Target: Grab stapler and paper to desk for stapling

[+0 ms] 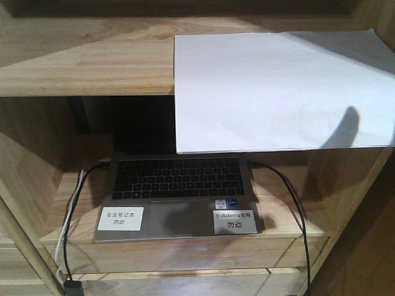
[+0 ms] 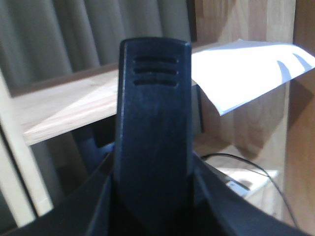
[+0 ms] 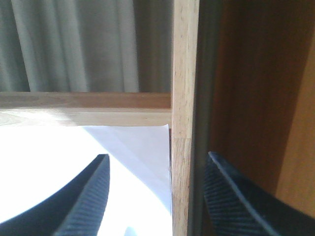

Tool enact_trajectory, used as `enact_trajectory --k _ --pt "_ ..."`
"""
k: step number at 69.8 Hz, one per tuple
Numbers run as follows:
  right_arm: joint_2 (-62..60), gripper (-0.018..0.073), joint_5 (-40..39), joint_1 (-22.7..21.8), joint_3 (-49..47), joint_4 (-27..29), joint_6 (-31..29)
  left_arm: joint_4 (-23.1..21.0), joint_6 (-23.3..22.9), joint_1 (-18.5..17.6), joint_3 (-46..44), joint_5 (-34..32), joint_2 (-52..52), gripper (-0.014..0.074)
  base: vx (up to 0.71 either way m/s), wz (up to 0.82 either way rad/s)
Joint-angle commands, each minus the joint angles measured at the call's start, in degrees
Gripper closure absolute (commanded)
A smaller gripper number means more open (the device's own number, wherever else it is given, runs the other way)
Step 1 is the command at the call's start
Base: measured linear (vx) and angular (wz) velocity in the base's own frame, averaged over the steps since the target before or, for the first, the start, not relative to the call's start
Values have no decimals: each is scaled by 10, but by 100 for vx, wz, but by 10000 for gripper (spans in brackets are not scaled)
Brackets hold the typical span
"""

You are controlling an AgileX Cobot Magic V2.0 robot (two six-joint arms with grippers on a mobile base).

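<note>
Starting with the front view: 1 white sheet of paper lies flat on the right-hand side of the upper shelf board, its front part overhanging the board's edge. A rounded shadow falls on the sheet near its right front corner. Below, an open laptop sits on the lower shelf, with 2 white labels stuck to the palm rest, 1 on either side of the touchpad. 2 cables leave the laptop, 1 per side.

Left wrist view: the left claw is clenched on the stapler. The stapler stands upright between the fingers, showing a black body with 3 short slots near its top end. Behind it the upper shelf board runs across the frame. The paper shows at upper right, 1 corner hanging past the board's edge. A grey curtain hangs behind the shelf.

Right wrist view: the right claw is released, its 2 ribbed fingers well apart and holding nothing. 1 finger hangs over the paper; the other lies on the far side of an upright wooden post. Whether either finger touches anything cannot be told. The sheet's far edge lies along a horizontal wooden rail, with the curtain beyond.
</note>
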Motion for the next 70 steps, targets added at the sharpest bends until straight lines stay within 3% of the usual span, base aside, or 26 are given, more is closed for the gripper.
enact_trajectory --k 1,70 --pt "5 161 -40 -1 -16 0 -2 3 0 -2 -14 -67 11 603 0 0" --pt "5 161 -40 -1 -16 0 -2 3 0 -2 -14 -66 11 603 0 0"
